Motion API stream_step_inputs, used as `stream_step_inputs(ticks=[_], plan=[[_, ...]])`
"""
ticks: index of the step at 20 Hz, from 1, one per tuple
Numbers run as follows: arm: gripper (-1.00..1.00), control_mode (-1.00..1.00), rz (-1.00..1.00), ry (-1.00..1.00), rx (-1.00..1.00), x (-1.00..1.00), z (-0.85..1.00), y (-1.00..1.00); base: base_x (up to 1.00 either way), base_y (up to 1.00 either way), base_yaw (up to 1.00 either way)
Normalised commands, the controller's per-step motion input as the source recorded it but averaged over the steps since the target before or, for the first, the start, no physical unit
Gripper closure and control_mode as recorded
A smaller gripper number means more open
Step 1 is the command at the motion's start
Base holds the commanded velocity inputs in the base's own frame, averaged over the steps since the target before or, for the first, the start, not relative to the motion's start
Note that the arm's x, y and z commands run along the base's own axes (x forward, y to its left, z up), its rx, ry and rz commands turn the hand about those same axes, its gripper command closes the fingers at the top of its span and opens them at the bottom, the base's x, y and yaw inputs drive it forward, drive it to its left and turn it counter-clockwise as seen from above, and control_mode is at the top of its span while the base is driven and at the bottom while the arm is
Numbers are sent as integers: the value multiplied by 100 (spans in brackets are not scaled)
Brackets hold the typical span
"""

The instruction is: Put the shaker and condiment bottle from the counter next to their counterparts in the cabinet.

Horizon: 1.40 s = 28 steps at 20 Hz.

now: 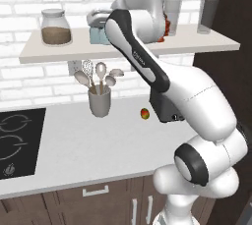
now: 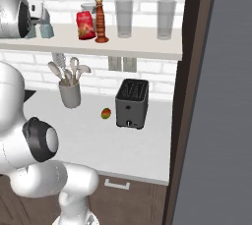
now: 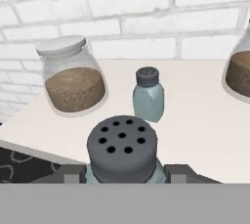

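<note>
In the left base view the arm is hiding most of the red container [image 1: 168, 26], and the hand view is cutting off a second jar [image 3: 239, 71] at its right edge. The gripper [image 3: 122, 175] is closing on the shaker [image 3: 122, 152], over the cabinet [image 3: 195, 120]. Two shakers are showing: the counterpart shaker [image 3: 148, 96] is standing beyond, beside a jar [image 3: 71, 76]. The condiment bottle [image 2: 100, 20] is standing beside the red container, above the desk [image 2: 88, 135].

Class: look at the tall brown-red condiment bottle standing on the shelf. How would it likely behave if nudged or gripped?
The condiment bottle stands tall and thin on a small foot, so a sideways nudge would probably tip it. Its ribbed body looks rigid, likely giving some grip. The red container stands close beside it, so a fall that way might knock it over.
</note>
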Motion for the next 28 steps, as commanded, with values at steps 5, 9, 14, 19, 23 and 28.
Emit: stream_step_inputs(ticks=[5, 9, 14, 19, 23, 28], plan=[[100, -100, 6, -3, -5, 23, -39, 13, 0, 0, 0], [100, -100, 5, -2, -8, 16, -8, 30, 0, 0, 0], [100, -100, 8, -3, -7, 28, 0, 23, 0, 0, 0], [100, -100, 9, -5, -5, 25, -17, 13, 0, 0, 0], [100, -100, 6, -7, -1, 10, -20, 12, 0, 0, 0], [100, -100, 4, -7, 0, 22, -8, 15, 0, 0, 0]])
